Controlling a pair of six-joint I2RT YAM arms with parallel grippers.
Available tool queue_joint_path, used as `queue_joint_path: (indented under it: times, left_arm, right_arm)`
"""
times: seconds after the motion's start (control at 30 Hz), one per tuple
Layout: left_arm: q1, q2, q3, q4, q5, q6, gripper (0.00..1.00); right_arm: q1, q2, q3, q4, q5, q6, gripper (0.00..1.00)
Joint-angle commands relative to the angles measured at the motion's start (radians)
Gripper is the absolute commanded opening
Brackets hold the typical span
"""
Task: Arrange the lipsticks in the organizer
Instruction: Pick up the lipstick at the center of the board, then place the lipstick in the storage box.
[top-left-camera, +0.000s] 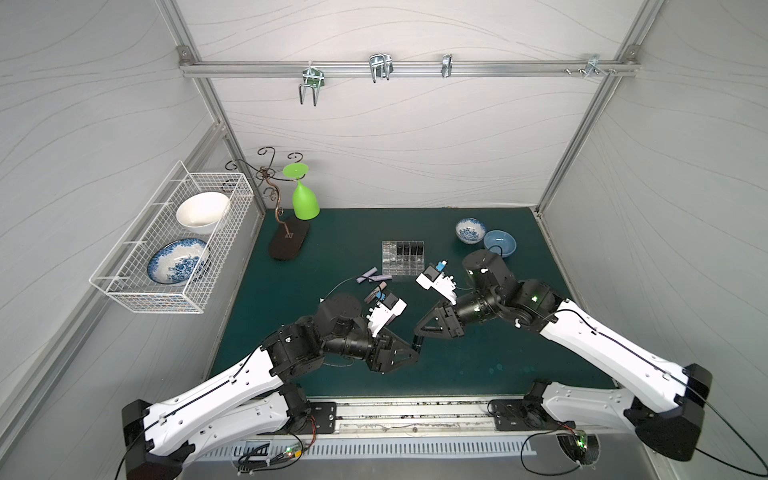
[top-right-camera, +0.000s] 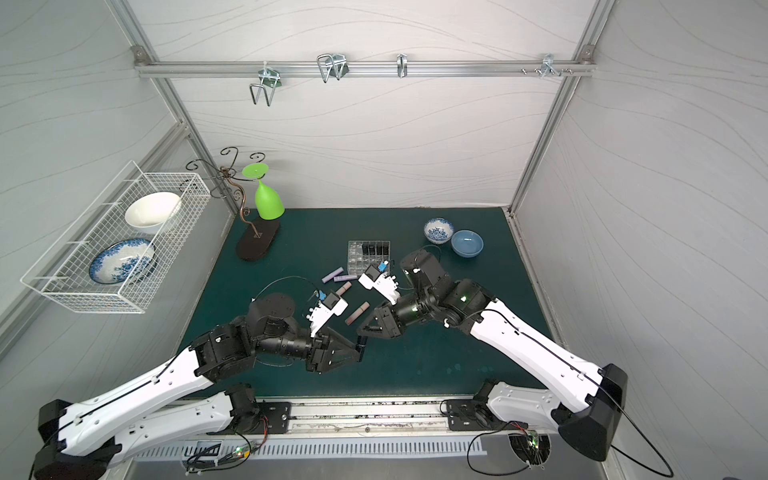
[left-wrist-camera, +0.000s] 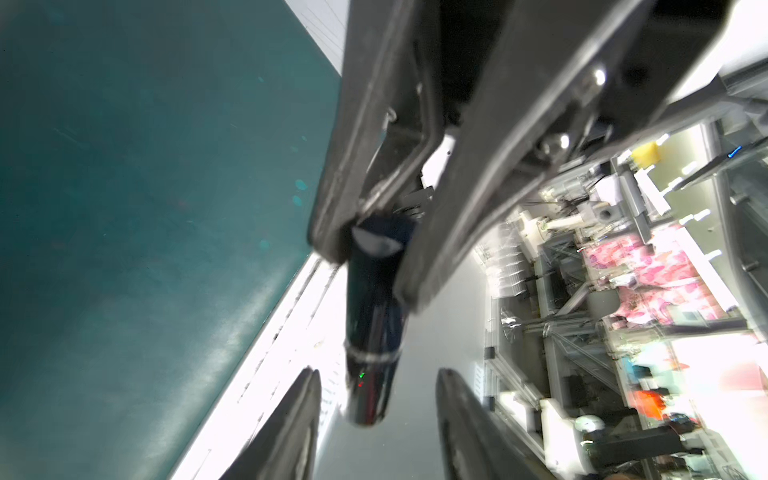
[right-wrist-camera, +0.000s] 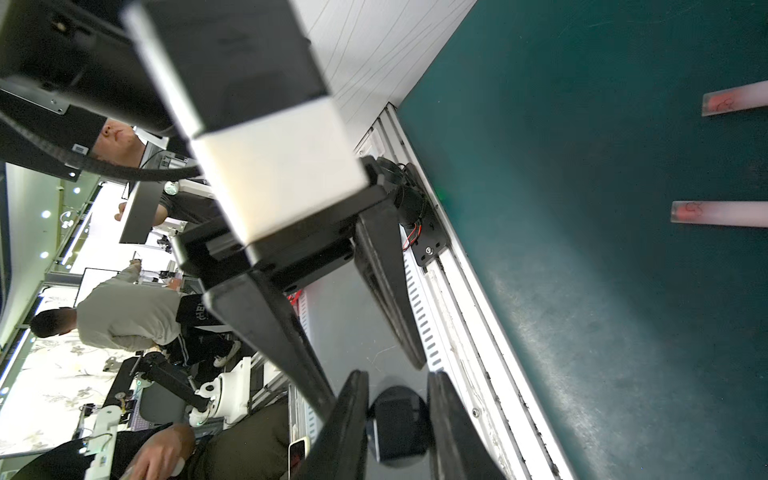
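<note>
Left wrist view: the black lipstick (left-wrist-camera: 370, 316) sat clamped between the right gripper's (left-wrist-camera: 370, 274) closed jaws, the left gripper's (left-wrist-camera: 378, 376) jaws spread clear either side, so backing straight out without nudging it looked wisest.

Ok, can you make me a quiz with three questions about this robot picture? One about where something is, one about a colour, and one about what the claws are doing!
1. Where do the two lilac lipsticks lie?
A. in the wire basket
B. on the green mat, near the organizer
C. inside the blue bowl

2. What colour are the lipsticks standing in the organizer?
A. black
B. yellow
C. red

3. Which gripper grips the black lipstick between the two arms?
A. the left one
B. the right one
C. neither

Answers:
1 B: both top views show them flat on the mat by the organizer's near corner.
2 A: only dark tubes fill its cells.
3 B: in the left wrist view the right gripper is clamped on it, while the left gripper stands open around it.
</note>
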Motion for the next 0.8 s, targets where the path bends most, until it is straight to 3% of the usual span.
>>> queue_joint_path:
  times: [0.0,0.17,0.33,0.4,0.57,0.77]
  left_arm:
    - [0.004,-0.066,0.078,-0.045,-0.16,0.03,0.75]
    - [0.013,-0.139,0.158,-0.147,-0.524,0.114,0.81]
    - [0.092,-0.085,0.168,-0.115,-0.73,0.155,0.81]
    - [0.167,-0.05,0.145,-0.06,-0.709,0.149,0.8]
    - [0.394,-0.015,-0.025,0.227,-0.533,0.055,0.77]
    - [0.533,-0.01,-0.122,0.318,-0.489,0.036,0.76]
  right_arm:
    - [-0.009,-0.017,0.004,-0.006,0.063,-0.029,0.25]
    - [-0.023,0.043,0.059,-0.01,0.29,-0.087,0.25]
    - [-0.04,0.174,0.124,0.078,0.523,-0.146,0.25]
    - [-0.04,0.246,0.167,0.11,0.625,-0.176,0.24]
    - [-0.041,0.436,0.278,0.216,0.778,-0.26,0.23]
    - [-0.058,0.639,0.404,0.299,0.848,-0.314,0.24]
